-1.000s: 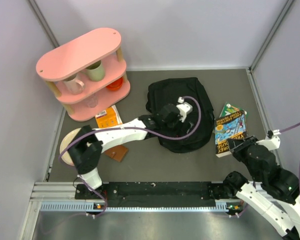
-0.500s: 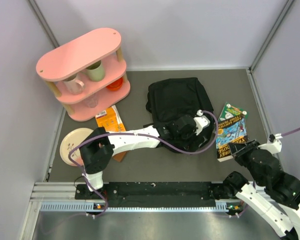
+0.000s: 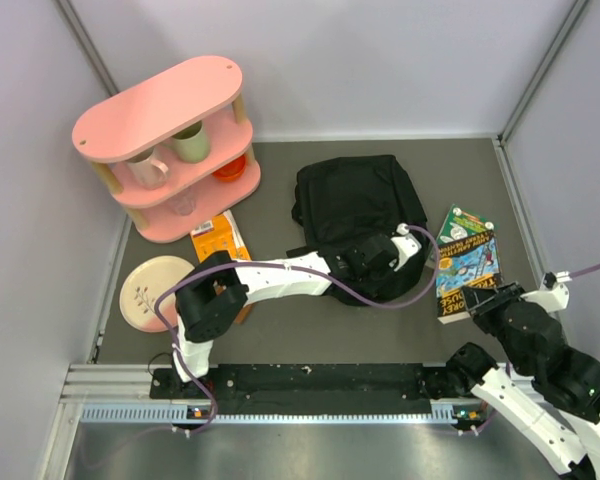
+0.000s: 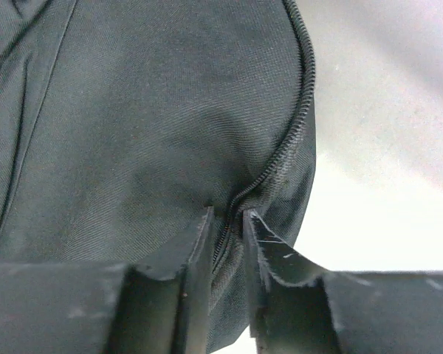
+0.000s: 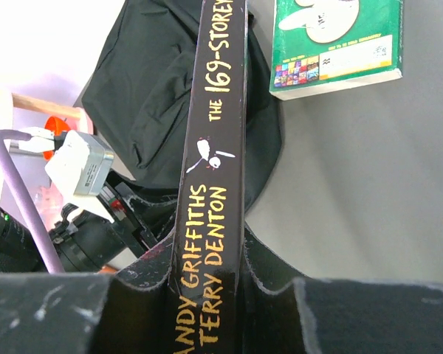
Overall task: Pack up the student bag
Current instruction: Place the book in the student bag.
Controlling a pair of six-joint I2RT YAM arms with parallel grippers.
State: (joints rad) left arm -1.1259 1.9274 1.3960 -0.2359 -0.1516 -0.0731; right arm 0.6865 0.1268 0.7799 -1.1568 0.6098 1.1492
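Nearest, my right claw (image 5: 214,258): clamped on black-spined book (image 5: 220,110), just right of bag. Beyond it, my left claw (image 4: 227,217): fingers drawn together, pinching zip (image 4: 295,133) seam at near right edge of student bag (image 3: 352,200). Bag lies flat, mid-surface (image 3: 280,335). Step, I judge: opening bag. Next move: find pull tab, not visible here, and run zip open before book goes in.

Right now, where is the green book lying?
In the top view, the green book lies at the right, just right of the student bag and behind the blue book.
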